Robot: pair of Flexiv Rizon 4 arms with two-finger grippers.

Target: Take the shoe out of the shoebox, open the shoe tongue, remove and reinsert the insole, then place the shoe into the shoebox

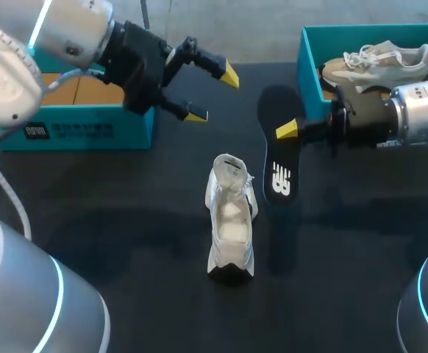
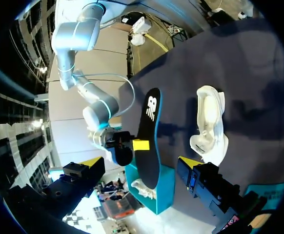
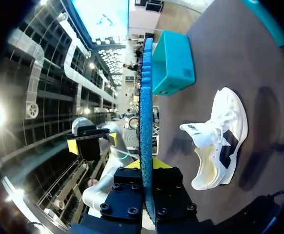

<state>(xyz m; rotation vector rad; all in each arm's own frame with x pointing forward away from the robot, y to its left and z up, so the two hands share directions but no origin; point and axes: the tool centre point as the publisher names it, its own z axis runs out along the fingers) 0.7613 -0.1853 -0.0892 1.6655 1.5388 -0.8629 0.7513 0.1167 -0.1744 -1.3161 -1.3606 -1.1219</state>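
A white shoe (image 1: 231,217) lies on the black table near the middle, its tongue pulled up and its opening showing. To its right hangs the black insole (image 1: 279,173), lifted off the table, with my right gripper (image 1: 287,131) shut on its edge. In the right wrist view the insole (image 3: 146,112) stands edge-on between the fingers of that gripper (image 3: 147,168), and the shoe (image 3: 217,141) lies beside it. My left gripper (image 1: 212,95) hovers open behind the shoe, holding nothing. Seen from the left gripper (image 2: 141,163), the insole (image 2: 149,126) and the shoe (image 2: 210,124) lie ahead.
A teal shoebox (image 1: 306,55) at the back right holds a second, beige shoe (image 1: 379,62). Another teal box (image 1: 74,125) with a brown inside stands at the back left, under my left arm.
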